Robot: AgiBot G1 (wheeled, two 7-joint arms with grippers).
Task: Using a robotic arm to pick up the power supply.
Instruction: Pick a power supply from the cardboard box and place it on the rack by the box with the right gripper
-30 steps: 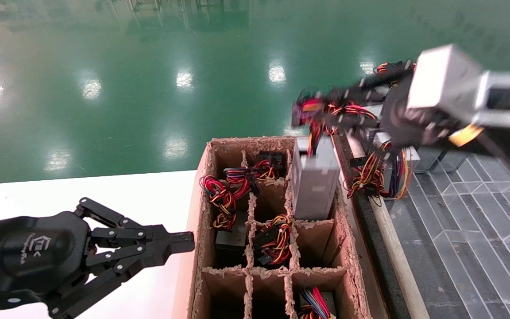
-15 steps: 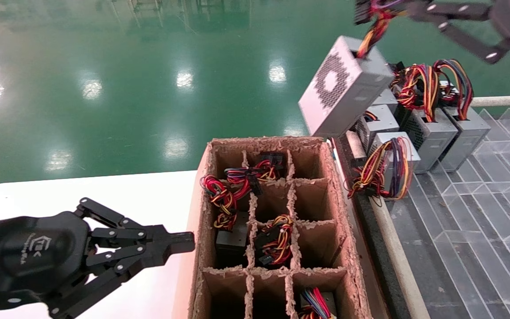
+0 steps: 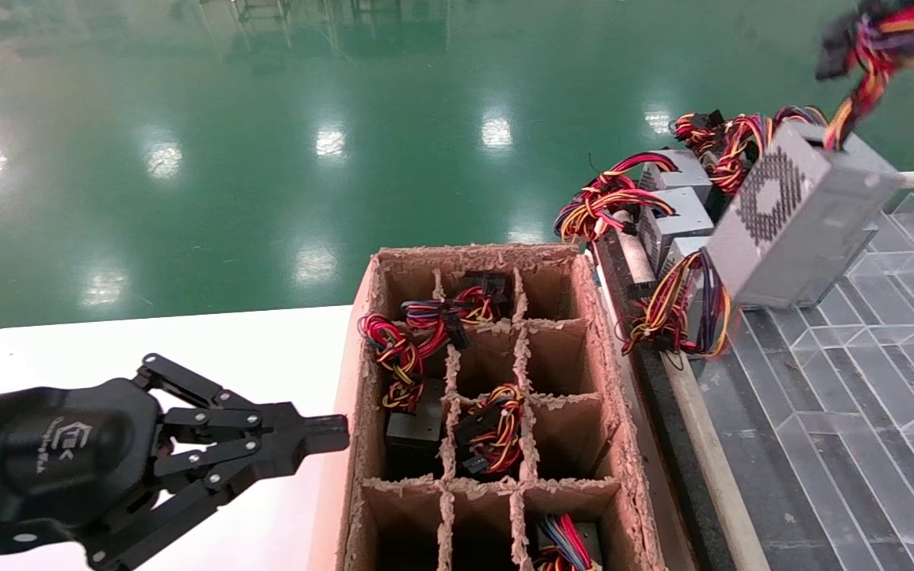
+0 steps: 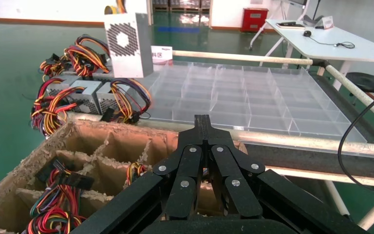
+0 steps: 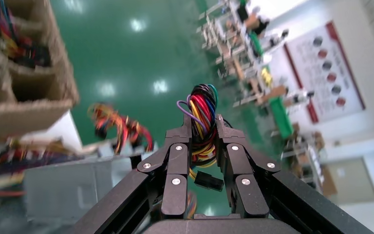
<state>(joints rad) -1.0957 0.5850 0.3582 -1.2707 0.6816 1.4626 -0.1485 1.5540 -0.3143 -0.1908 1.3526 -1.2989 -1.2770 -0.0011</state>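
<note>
Head view: the power supply hangs in the air by its wires, tilted, up and to the right of the cardboard divider box and over the clear compartment tray. The right end effector sits mostly beyond the frame's corner. The lift looks done; the next move likely calls for carrying the swinging unit steadily to a free spot. The left end effector idles just left of the box, fingers together.

Left wrist view: the unit shows its honeycomb vent, hanging above the other grey supplies beyond the box, clear of them, it seems.

Right wrist view: only here is the grip plain, with the right end effector clamped on the wire bundle, not the casing.
</note>
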